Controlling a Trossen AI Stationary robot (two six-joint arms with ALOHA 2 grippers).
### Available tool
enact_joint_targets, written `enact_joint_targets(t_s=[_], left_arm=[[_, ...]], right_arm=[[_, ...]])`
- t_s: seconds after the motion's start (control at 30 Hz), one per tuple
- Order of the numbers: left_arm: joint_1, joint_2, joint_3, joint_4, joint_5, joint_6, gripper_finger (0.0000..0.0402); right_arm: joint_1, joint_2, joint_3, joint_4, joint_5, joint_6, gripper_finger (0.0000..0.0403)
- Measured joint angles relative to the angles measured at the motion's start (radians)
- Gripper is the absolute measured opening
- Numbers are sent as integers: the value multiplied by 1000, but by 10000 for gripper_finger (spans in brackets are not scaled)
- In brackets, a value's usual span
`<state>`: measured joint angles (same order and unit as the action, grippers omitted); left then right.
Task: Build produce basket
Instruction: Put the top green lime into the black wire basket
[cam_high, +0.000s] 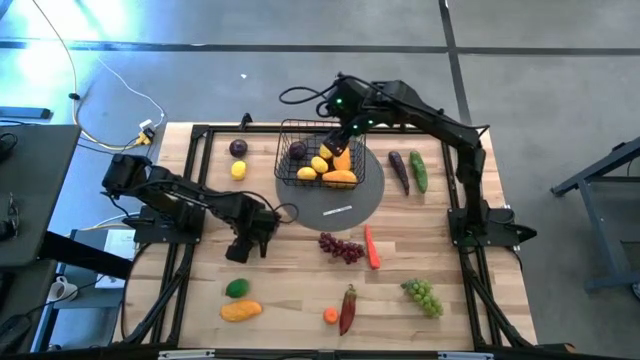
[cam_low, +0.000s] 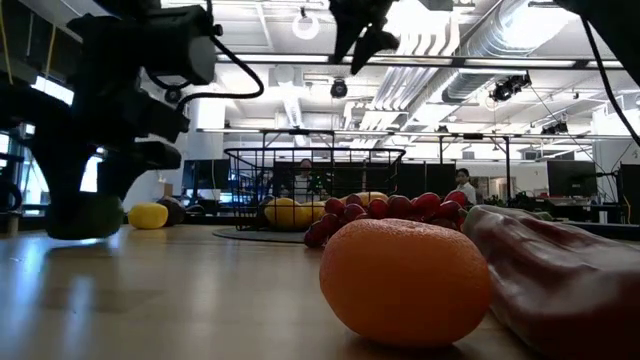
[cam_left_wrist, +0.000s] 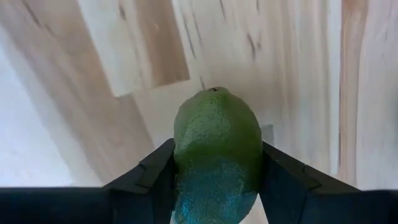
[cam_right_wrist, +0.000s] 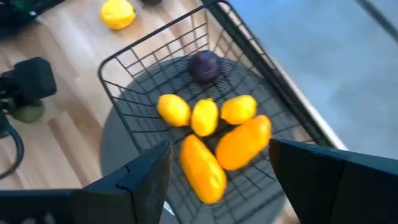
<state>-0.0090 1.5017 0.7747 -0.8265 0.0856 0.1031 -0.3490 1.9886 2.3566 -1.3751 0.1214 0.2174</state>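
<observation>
The black wire basket (cam_high: 285, 160) stands on a grey round mat (cam_high: 352, 200) at the table's far middle. It holds a purple plum (cam_right_wrist: 204, 65), three yellow lemons (cam_right_wrist: 204, 116) and two orange-yellow mangoes (cam_right_wrist: 244, 142). My right gripper (cam_high: 341, 141) hovers above the basket, open and empty, its fingers spread wide in the right wrist view (cam_right_wrist: 219, 163). My left gripper (cam_high: 245, 248) is left of the table's middle, pointing down, shut on a green fruit (cam_left_wrist: 214, 124). That fruit shows under the gripper in the low view (cam_low: 85, 218). My left gripper pinches the green fruit between its two fingers (cam_left_wrist: 152, 171), which sit on the fruit's opposite sides (cam_left_wrist: 181, 155). The fingers come from above, pointing down. The fruit hangs below them, low over the tabletop; I cannot tell whether its underside touches the wood.
A plum (cam_high: 238, 148) and a lemon (cam_high: 238, 170) lie left of the basket; a dark purple vegetable (cam_high: 399, 170) and a cucumber (cam_high: 419, 172) lie right of it. Nearer lie red grapes (cam_high: 342, 248), a carrot (cam_high: 372, 247), green grapes (cam_high: 423, 296), a red pepper (cam_high: 347, 308), an orange (cam_high: 330, 316), a green fruit (cam_high: 237, 288) and a mango (cam_high: 241, 311).
</observation>
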Motion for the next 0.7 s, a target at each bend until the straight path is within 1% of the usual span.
enact_joint_targets(t_s=[0.1, 0.23, 0.53, 0.7], left_arm=[[24, -3, 28, 2, 0, 3, 169], [60, -11, 80, 19, -8, 5, 170], [167, -11, 229, 16, -36, 6, 170], [226, -11, 324, -7, -59, 18, 170]], right_arm=[[-3, -23, 0, -13, 28, -18, 250], [-11, -55, 0, -32, 32, -38, 250], [-17, -99, 0, -79, 36, -62, 250], [-17, -112, 0, -104, 57, -88, 250]])
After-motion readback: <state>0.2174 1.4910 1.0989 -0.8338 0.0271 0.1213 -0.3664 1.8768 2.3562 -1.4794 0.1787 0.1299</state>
